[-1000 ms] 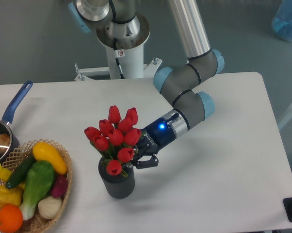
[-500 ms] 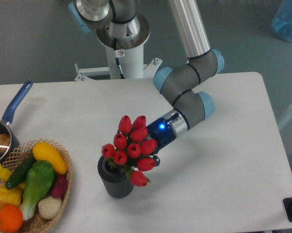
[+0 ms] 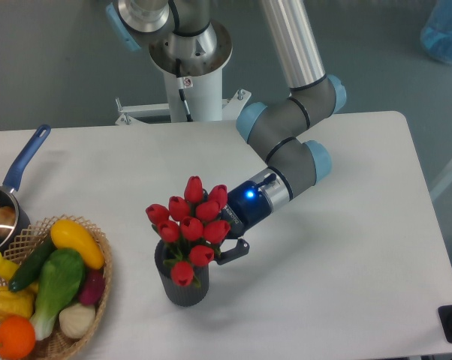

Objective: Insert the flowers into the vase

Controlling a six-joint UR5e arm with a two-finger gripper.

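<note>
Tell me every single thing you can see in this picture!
flowers: about nine, red with green stems, standing in the vase
vase: one, dark grey, on the table near its front edge
basket: one, tan wicker, front left corner, full of vegetables
vegetables: several, yellow, green, orange, white and purple, in the basket
saucepan: one, dark with a blue handle, left edge, behind the basket
table: one, white
blue thing: one, see-through, top right on the floor, can't tell what it is
arm: one, silver and grey with light blue caps, reaching down from the top
gripper: one, black, right beside the flowers; flowers hide part of it
</note>
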